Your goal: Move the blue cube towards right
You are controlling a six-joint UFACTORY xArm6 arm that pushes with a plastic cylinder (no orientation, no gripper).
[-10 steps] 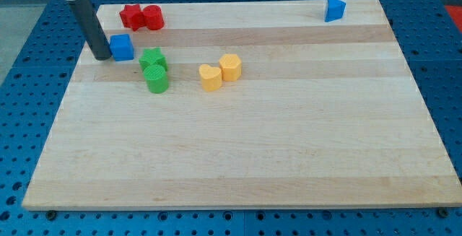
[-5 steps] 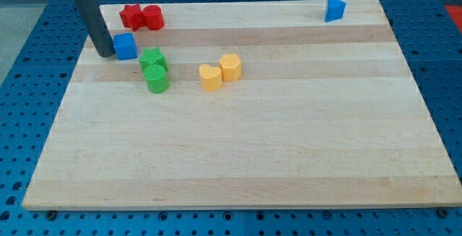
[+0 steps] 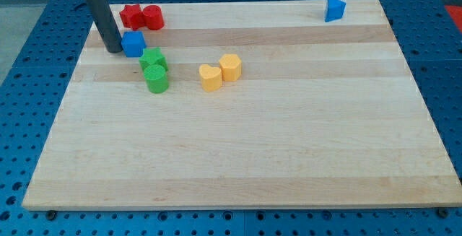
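The blue cube (image 3: 133, 43) sits on the wooden board (image 3: 238, 135) near the view's top left. My tip (image 3: 114, 50) stands right against the cube's left side. The dark rod rises from there up out of the view's top. A green star block (image 3: 152, 58) lies just below and right of the cube, close to touching it.
A green cylinder (image 3: 156, 79) sits under the green star. Two red blocks (image 3: 142, 16) lie above the cube at the board's top edge. Two yellow blocks (image 3: 221, 72) sit to the right. A blue angular block (image 3: 334, 9) is at the top right.
My tip has moved right and slightly up the view, pushing the blue cube the same way, nearer the green star. The other blocks have not moved.
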